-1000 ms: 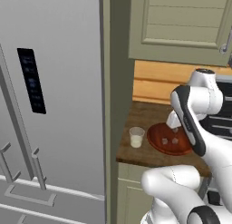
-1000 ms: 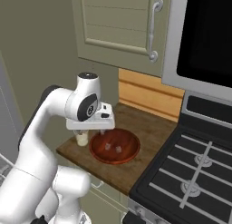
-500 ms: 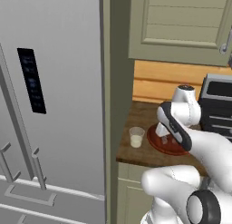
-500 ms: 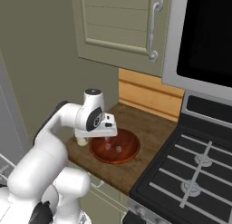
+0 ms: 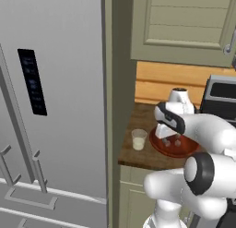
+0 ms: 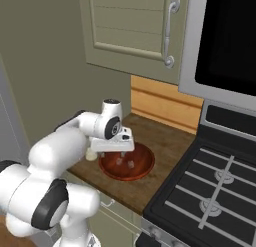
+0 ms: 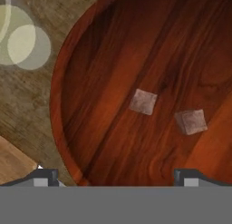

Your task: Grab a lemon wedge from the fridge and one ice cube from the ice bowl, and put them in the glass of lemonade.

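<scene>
Item: ice-cube pickup, approach stage. The gripper (image 6: pixel 121 152) hangs directly above the ice bowl (image 6: pixel 145 167), fingers (image 7: pixel 43 177) spread wide and pinching nothing. The ice bowl sits on the wooden table (image 5: pixel 138 160), and the glass of lemonade (image 5: pixel 138 140) stands just beside the bowl on the side toward the fridge (image 5: pixel 50 107), apart from its rim. Contents of bowl: 2 ice cubes, the nearer cube (image 7: pixel 143 101) near the bowl's middle and the second cube (image 7: pixel 191 121) just beside it, not touching. Judged next move: descend over 1 cube, centre it between the fingers, then close without nudging the other. Fridge doors appear shut; no lemon wedge is seen, so that step looks undone. View notes: the hand view gives both cubes clearly and the glass as pale circles beyond the bowl's rim; the left base view adds the fridge and the glass upright; the right base view adds the stove (image 6: pixel 210 191) on the bowl's far side from the fridge.
</scene>
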